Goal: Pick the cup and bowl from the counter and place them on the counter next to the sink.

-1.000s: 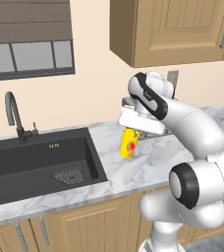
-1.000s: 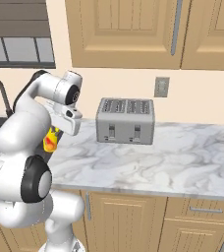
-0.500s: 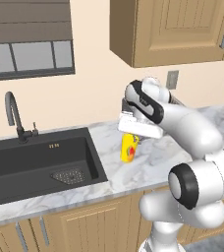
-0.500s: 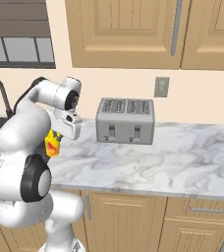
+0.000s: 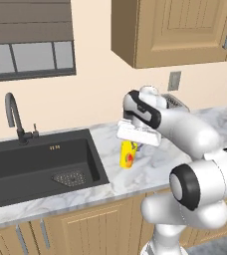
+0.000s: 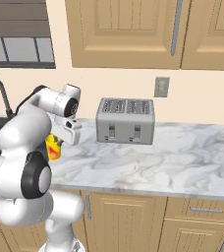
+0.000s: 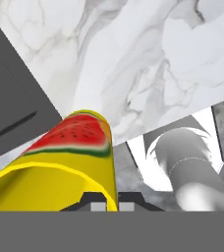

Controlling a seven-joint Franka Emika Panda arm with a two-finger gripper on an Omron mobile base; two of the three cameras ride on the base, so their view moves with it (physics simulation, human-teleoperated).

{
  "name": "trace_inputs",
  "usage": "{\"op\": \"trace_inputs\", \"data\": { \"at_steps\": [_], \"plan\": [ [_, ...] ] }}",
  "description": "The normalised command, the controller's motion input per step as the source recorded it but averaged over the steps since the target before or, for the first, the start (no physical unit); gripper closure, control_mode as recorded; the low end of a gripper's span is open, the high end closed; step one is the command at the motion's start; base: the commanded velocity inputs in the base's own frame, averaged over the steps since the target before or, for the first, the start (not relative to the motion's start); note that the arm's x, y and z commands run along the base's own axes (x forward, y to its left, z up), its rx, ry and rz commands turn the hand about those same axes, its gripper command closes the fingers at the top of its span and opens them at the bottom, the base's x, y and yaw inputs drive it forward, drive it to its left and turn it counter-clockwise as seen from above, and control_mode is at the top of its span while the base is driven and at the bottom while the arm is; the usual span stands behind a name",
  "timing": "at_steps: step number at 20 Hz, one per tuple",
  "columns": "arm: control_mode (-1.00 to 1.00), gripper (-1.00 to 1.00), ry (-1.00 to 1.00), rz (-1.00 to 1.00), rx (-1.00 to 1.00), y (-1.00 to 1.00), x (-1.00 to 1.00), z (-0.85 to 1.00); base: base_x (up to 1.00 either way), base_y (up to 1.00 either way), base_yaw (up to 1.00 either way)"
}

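One yellow cup [image 5: 128, 154] hangs pinched by its rim in the tool [image 7: 111, 201], whose tips are nearly closed. The cup sits over the marble surface [image 5: 158, 159], at 3 o'clock from the black sink [image 5: 36, 164].

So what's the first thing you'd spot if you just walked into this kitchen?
Probably the bright yellow cup with a watermelon slice on its side, pinched by its rim in the shut jaws of the big white robot arm, right beside the black sink. After that, the silver toaster at the back of the white marble counter, under the wooden cabinets.
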Motion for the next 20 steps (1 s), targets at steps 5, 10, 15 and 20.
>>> {"op": "trace_inputs", "data": {
  "at_steps": [5, 10, 15, 20],
  "plan": [
    [-1.00, 1.00, 0.00, -0.03, -0.03, 0.17, 0.25, -0.14, 0.00, 0.00, 0.00],
    [-1.00, 1.00, 0.00, -0.03, -0.04, 0.21, 0.33, -0.21, 0.00, 0.00, 0.00],
    [-1.00, 1.00, 0.00, -0.01, -0.02, 0.14, 0.16, -0.20, 0.00, 0.00, 0.00],
    [-1.00, 1.00, 0.00, 0.00, 0.00, 0.04, 0.00, -0.26, 0.00, 0.00, 0.00]
  ]
}}
